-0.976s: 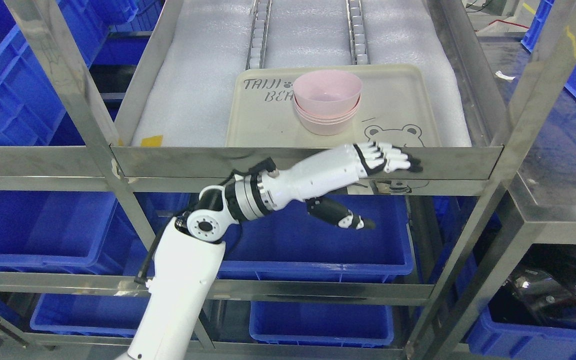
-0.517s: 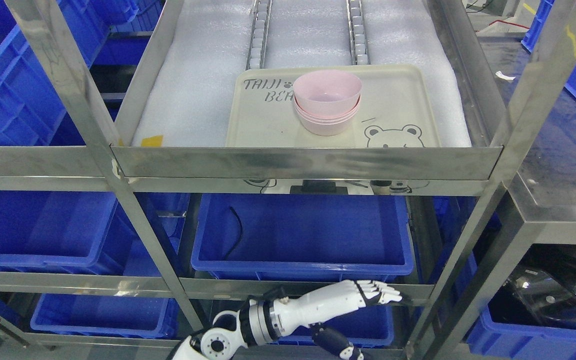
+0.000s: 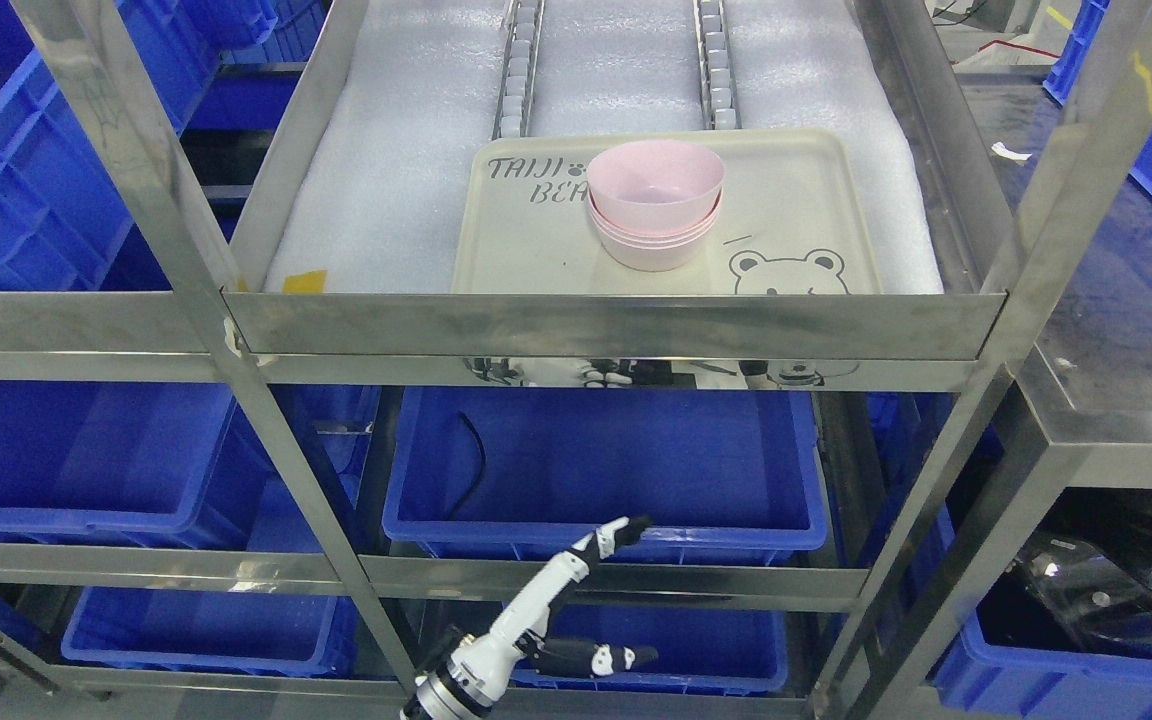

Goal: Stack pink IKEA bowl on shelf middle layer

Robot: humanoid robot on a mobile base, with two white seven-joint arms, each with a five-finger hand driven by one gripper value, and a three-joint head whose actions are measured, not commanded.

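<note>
Pale pink plastic, matte and thin-walled, is being seen in a nested stack of bowls (image 3: 654, 203) sitting upright on a cream tray (image 3: 816, 190) printed with a bear, itself resting on white foam sheet (image 3: 416, 150) lining the steel shelf (image 3: 616, 325). The left hand (image 3: 576, 600) is being held low at the bottom edge, well below and slightly left of the stack, fingers extended and spread, nothing being gripped. The stack's axis is standing vertical, rims round and open upward. Blue bins (image 3: 604, 470) are being seen on the layers beneath. The right hand is not being shown.
</note>
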